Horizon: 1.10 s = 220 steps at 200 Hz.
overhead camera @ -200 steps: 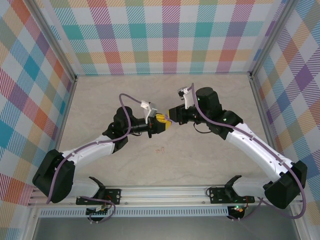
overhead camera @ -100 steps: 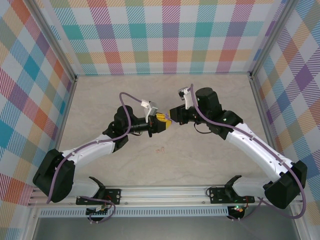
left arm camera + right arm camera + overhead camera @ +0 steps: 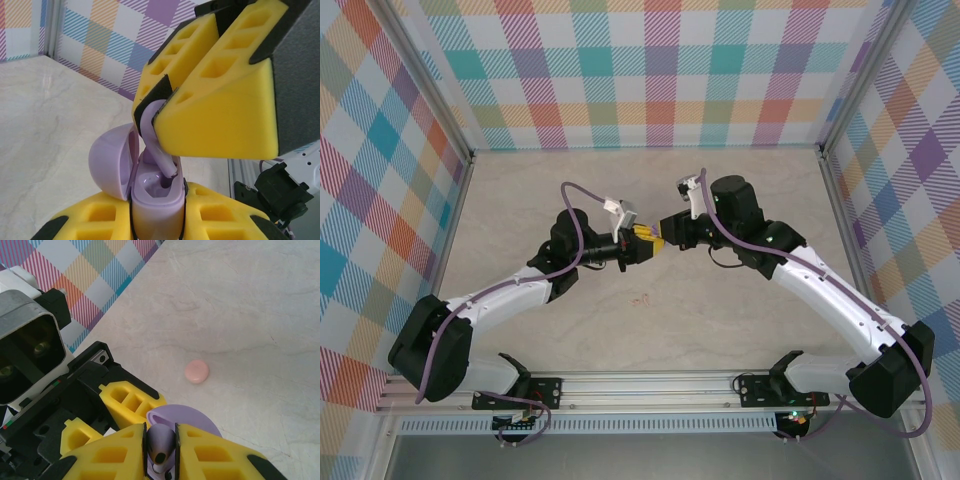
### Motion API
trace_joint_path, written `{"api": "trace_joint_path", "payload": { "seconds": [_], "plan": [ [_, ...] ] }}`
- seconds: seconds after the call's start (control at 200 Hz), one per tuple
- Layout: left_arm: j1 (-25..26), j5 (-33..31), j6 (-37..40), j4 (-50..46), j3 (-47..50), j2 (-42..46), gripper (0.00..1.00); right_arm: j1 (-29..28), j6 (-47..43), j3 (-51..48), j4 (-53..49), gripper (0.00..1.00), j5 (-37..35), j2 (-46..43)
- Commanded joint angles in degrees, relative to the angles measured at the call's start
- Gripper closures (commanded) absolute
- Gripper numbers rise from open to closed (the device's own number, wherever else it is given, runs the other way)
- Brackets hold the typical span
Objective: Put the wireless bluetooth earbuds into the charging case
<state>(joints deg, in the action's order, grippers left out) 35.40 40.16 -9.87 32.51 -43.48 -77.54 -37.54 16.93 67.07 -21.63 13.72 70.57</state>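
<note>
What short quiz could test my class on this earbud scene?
1. True or false: the case in the left gripper is shut.
2. Which gripper holds the earbud? A) left B) right C) neither
3. Fill in: a small round ____ piece lies on the table.
Key: 1 false, its lid is open; 2 B, the right gripper; 3 pink.

Pale marbled table (image 3: 776, 187) with 1 small pink round piece (image 3: 196, 371).
</note>
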Motion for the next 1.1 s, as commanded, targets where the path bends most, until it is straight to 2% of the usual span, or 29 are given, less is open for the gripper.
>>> {"api": "trace_joint_path", "payload": {
  "seconds": [0.0,1.095],
  "plan": [
    [0.37,-0.85,-0.94,0.23,-2.29,-0.28,0.90,-0.33,-1.56,1.31,-0.26,0.78,0.44,-0.12],
    [0.37,-2.38,-0.28,-1.20,-2.75,-0.95,0.92,-1.02,-3.92,2.63,-5.67,0.76,1.04,1.09]
  ]
}}
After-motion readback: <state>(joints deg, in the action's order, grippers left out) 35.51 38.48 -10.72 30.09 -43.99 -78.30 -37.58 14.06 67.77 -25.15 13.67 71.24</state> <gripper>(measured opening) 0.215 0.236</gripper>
